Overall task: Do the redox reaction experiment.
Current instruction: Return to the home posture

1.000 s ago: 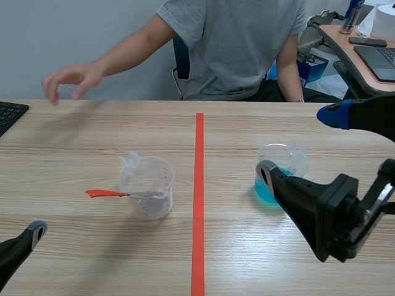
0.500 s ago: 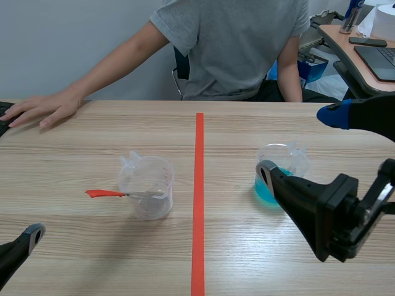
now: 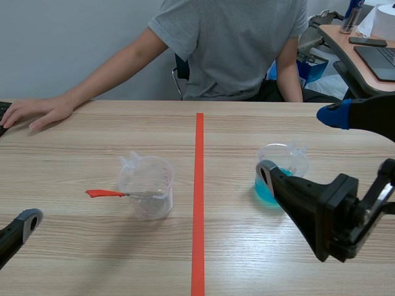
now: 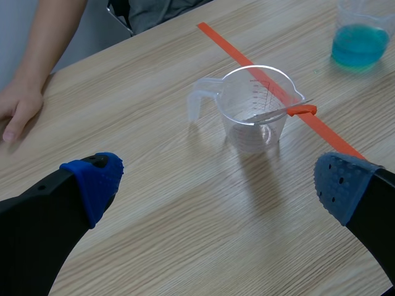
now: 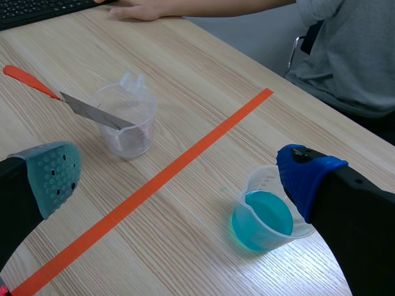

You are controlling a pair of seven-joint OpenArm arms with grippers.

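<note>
**A:** Start from the left. What's the left pincer (image 4: 217, 182) doing?

**B:** It's raised above the near edge of the tabletop (image 3: 74, 259) with its fingers spread wide and nothing between them. The clear cup (image 3: 147, 185) stands ahead of it, well apart. A blade (image 3: 143, 195) leans inside the cup, and its red handle (image 3: 102, 193) sticks out over the rim.

**A:** And past the tape (image 3: 199, 185)?

**B:** The blue cup (image 3: 274, 182) sits upright, about a third full. The right pincer (image 5: 182, 176) hovers well above and short of it, also gaping and empty.

**A:** So the right arm takes the blue cup and pours over the blade?

**B:** That's my reading. It should grip the wall low, below the rim and clear of the spout, so the soft plastic doesn't buckle. It should lift straight up and carry the cup level across the tape.

**A:** What about the pour itself?

**B:** Bring the spout over the side of the clear cup away from the handle and tip slowly. A knock on the handle would likely tip that light cup, so the left pincer could steady it.

**A:** Anything else?

**B:** A person's hand (image 3: 37, 111) rests at the far left edge, well away from both cups.
</note>
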